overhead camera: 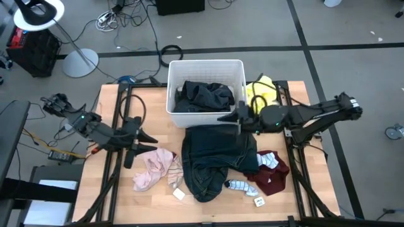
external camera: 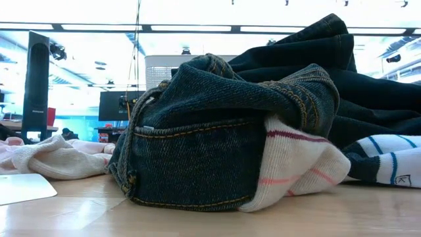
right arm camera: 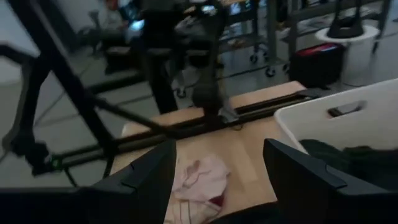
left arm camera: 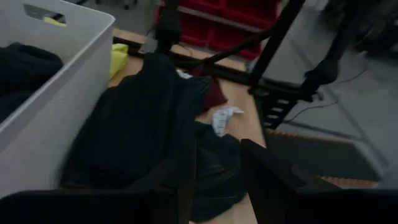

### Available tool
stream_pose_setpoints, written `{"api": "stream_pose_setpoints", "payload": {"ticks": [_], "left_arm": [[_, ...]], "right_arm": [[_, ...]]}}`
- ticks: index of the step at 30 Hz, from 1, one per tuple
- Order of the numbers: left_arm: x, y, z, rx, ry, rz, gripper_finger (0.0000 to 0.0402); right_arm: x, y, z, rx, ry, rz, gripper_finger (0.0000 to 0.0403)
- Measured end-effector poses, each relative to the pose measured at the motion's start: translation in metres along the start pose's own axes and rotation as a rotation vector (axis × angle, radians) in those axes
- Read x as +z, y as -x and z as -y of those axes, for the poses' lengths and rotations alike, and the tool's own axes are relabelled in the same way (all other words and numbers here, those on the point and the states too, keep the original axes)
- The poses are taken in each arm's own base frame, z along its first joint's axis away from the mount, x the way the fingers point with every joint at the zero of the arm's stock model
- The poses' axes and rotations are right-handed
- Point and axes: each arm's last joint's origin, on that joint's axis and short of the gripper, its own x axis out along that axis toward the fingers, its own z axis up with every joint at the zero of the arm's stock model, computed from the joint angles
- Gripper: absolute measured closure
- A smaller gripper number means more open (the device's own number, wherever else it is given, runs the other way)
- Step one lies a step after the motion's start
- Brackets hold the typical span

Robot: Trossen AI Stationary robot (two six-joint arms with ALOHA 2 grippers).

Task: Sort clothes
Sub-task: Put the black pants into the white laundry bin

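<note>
A dark navy garment [overhead camera: 214, 157] lies heaped on the table in front of the white bin [overhead camera: 238, 70]; it fills the low view [external camera: 210, 145]. Another dark garment [overhead camera: 203, 96] lies in the bin. A pale pink garment [overhead camera: 154, 170] lies at the near left, a maroon one [overhead camera: 273, 180] at the near right, and a yellow one [overhead camera: 262, 91] beside the bin's right wall. Striped socks [overhead camera: 240, 186] lie against the dark heap. My left gripper [overhead camera: 144, 140] is open above the table, just beyond the pink garment. My right gripper [overhead camera: 230, 118] is open above the heap's far edge, by the bin's near right corner.
Small white tags [overhead camera: 178, 194] lie near the table's front edge. The arms' black frame rails [overhead camera: 120, 126] run along both sides of the table. Bare wood shows at the far left of the table [overhead camera: 110, 104].
</note>
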Motion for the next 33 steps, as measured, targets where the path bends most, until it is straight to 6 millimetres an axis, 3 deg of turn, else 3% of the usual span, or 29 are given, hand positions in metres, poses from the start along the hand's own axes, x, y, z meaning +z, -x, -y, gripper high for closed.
{"api": "stream_pose_setpoints", "payload": {"ticks": [10,22,33], "left_arm": [[-0.028,0.024,-0.027,-0.062,0.02,0.022,0.027],[-0.037,0.058,-0.05,-0.06,0.023,0.019,0.027],[-0.04,0.06,-0.052,-0.052,0.008,0.005,0.027]], "right_arm": [[-0.012,-0.048,-0.027,-0.101,0.101,-0.402,0.0158],[-0.015,-0.092,-0.054,-0.152,0.159,-0.689,0.0145],[-0.07,-0.13,-0.059,-0.126,0.234,-0.987,0.0054]]}}
